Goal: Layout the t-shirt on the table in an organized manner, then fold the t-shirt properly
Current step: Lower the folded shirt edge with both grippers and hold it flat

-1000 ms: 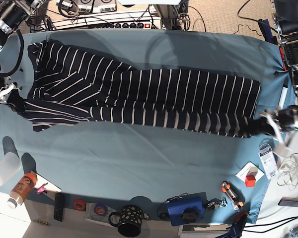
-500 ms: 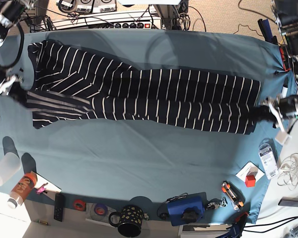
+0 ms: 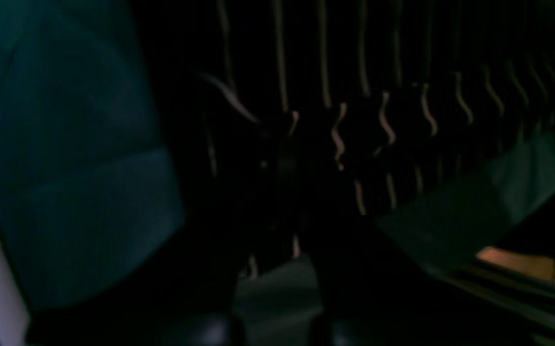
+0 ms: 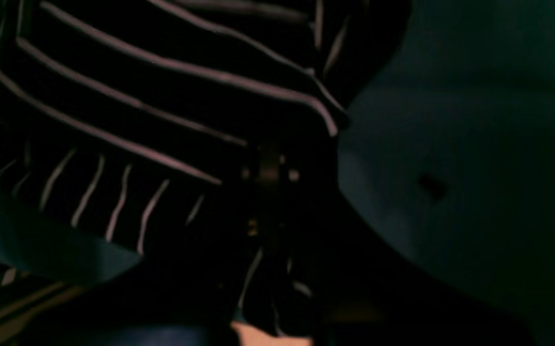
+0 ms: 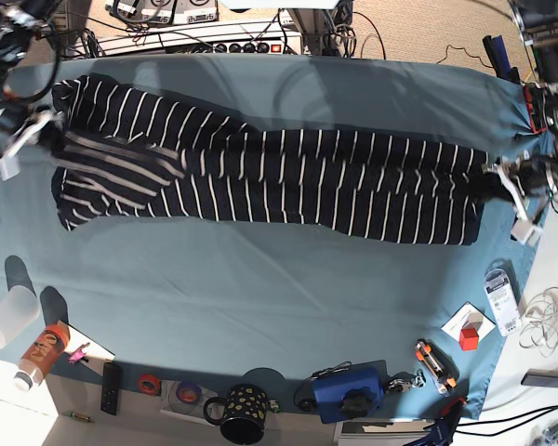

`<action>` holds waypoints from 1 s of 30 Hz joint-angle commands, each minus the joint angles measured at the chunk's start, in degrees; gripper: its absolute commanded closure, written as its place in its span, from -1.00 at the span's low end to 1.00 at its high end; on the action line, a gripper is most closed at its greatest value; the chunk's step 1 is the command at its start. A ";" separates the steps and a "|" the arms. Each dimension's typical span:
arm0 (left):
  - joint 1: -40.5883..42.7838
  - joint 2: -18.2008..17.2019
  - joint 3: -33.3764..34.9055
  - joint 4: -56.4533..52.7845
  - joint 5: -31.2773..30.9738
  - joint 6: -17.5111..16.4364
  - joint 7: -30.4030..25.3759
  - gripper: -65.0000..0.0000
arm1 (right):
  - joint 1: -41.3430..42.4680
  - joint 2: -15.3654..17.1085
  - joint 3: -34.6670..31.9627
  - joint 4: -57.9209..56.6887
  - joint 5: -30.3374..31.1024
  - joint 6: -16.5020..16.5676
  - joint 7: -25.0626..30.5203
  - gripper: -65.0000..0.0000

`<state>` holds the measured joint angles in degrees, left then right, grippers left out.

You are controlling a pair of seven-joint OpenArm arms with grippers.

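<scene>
T-shirt (image 5: 270, 181) lies stretched long across the table (image 5: 260, 297); we see left gripper (image 5: 498, 182) and right gripper (image 5: 39, 132) each pinching an end. Layout underway, folding barely begun.

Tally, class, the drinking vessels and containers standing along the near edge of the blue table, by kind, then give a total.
Translucent plastic cup: 1
Orange bottle lying on its side: 1
Black mug with yellow dots: 1
Total: 3
All sit on the table, apart from the t-shirt.
</scene>
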<state>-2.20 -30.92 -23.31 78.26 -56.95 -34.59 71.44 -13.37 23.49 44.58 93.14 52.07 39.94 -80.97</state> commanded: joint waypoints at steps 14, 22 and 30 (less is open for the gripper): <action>-0.07 -1.33 -0.46 0.90 -0.44 0.02 -5.75 0.01 | 0.00 0.37 0.42 0.90 6.56 0.06 0.97 0.32; -3.85 -1.31 -0.44 2.38 1.64 0.09 -2.93 0.01 | 0.07 2.38 0.42 0.90 9.18 0.06 0.97 0.26; -4.00 0.83 -0.44 2.32 8.15 4.33 -0.26 0.01 | 0.07 2.40 0.42 0.90 9.16 0.06 0.97 0.26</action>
<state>-5.30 -28.88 -23.33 79.77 -47.86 -30.37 71.61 -13.63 24.56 44.58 93.12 59.99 39.94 -80.99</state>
